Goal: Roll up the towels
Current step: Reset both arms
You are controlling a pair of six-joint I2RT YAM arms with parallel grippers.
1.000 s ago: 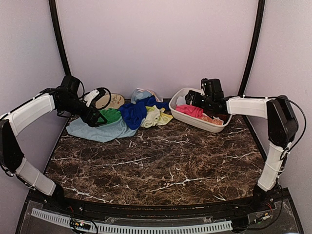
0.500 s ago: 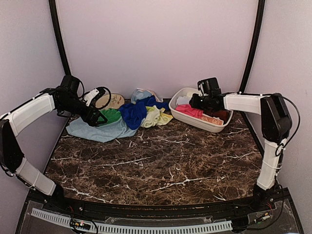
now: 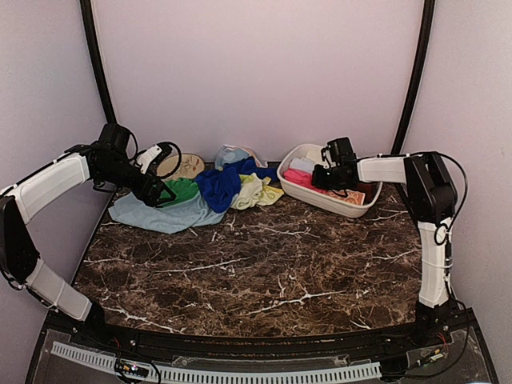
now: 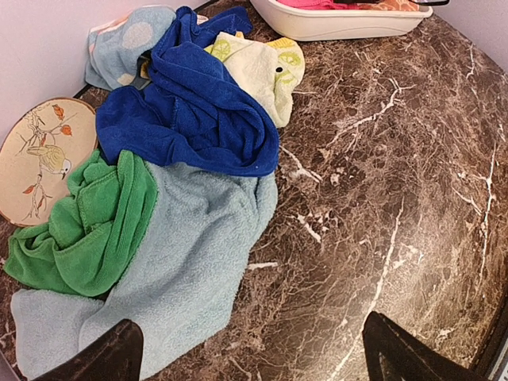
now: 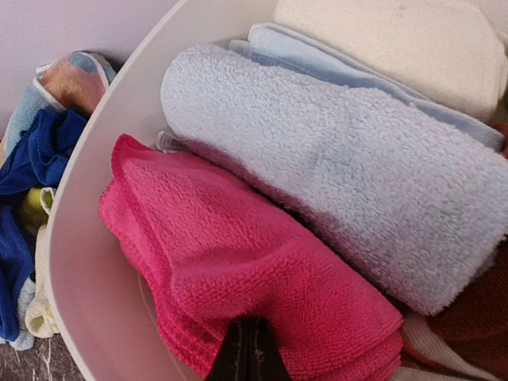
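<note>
A heap of towels lies at the back left of the table: a pale blue one (image 3: pixel 164 214) (image 4: pixel 182 262), a green one (image 3: pixel 182 189) (image 4: pixel 95 230), a royal blue one (image 3: pixel 220 182) (image 4: pixel 190 111) and a lime-yellow one (image 3: pixel 256 192) (image 4: pixel 262 67). My left gripper (image 3: pixel 162 194) (image 4: pixel 254 357) hangs open over the pale blue towel's edge, holding nothing. The white basin (image 3: pixel 336 204) (image 5: pixel 87 278) holds a folded pink towel (image 3: pixel 308 181) (image 5: pixel 238 254), a rolled pale blue one (image 5: pixel 341 167) and a white one (image 5: pixel 397 40). My right gripper (image 3: pixel 320 178) (image 5: pixel 248 341) is shut, pressing against the pink towel's near fold.
A round tan disc with a bird pattern (image 3: pixel 186 166) (image 4: pixel 36 159) lies by the back wall, left of the heap. A spotted pale cloth (image 3: pixel 232 154) (image 4: pixel 127 40) sits behind the royal blue towel. Dark marble table (image 3: pixel 272 264) stretches in front.
My right gripper has moved left and down into the basin and gone from open to shut against the pink towel. The left arm has stayed still.
</note>
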